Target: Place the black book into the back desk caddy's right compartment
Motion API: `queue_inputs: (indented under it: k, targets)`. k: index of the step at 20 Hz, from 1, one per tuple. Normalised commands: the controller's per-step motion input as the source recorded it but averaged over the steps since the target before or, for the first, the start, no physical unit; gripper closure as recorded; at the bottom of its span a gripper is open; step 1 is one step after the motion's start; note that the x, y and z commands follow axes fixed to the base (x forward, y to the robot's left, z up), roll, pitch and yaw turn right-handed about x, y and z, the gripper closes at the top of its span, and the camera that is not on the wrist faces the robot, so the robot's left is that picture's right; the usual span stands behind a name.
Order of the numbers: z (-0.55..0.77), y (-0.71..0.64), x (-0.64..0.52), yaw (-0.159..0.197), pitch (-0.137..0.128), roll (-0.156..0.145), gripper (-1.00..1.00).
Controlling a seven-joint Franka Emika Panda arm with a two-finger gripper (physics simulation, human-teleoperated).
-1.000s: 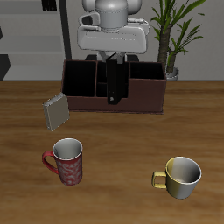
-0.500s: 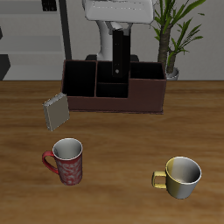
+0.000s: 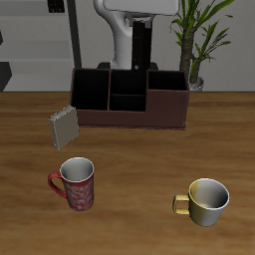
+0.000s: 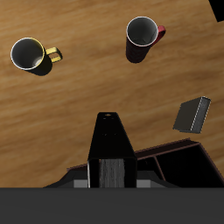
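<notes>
The black book (image 3: 142, 46) hangs upright in my gripper (image 3: 140, 22), at the back desk caddy (image 3: 129, 112), with the book's lower edge about level with the caddy's back rim. It hangs roughly over the divider between the small black-lined cells and the right compartment (image 3: 167, 88), the caddy's wide undivided section. In the wrist view the book (image 4: 111, 144) sticks out from between the fingers of the gripper (image 4: 111, 179), and part of the caddy (image 4: 175, 156) shows beyond it. The gripper is shut on the book.
A small grey book (image 3: 64, 127) leans on the table beside the caddy's other end. A red mug (image 3: 76, 184) and a yellow mug (image 3: 204, 201) stand nearer the table's front edge. A potted plant (image 3: 199, 40) stands behind the caddy.
The gripper has risen with the black book, from in front of the caddy's cells to about the level of its back rim, and shifted slightly toward the wide section.
</notes>
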Motion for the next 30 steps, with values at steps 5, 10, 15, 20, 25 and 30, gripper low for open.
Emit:
queue_inputs:
  k: [5, 10, 15, 20, 25, 30]
  targets:
    - [0.0, 0.0, -0.38, -0.014, -0.003, -0.06, 1.0]
    - [-0.02, 0.22, -0.39, 0.013, -0.002, -0.002, 1.0]
    - [0.03, 0.12, -0.3, 0.0, 0.005, -0.01, 1.0]
    - [0.01, 0.06, -0.26, 0.005, -0.023, 0.002, 1.0]
    - [-0.08, 0.08, -0.17, -0.005, 0.005, 0.02, 1.0]
    - [-0.07, 0.11, -0.19, 0.0, -0.002, 0.024, 1.0]
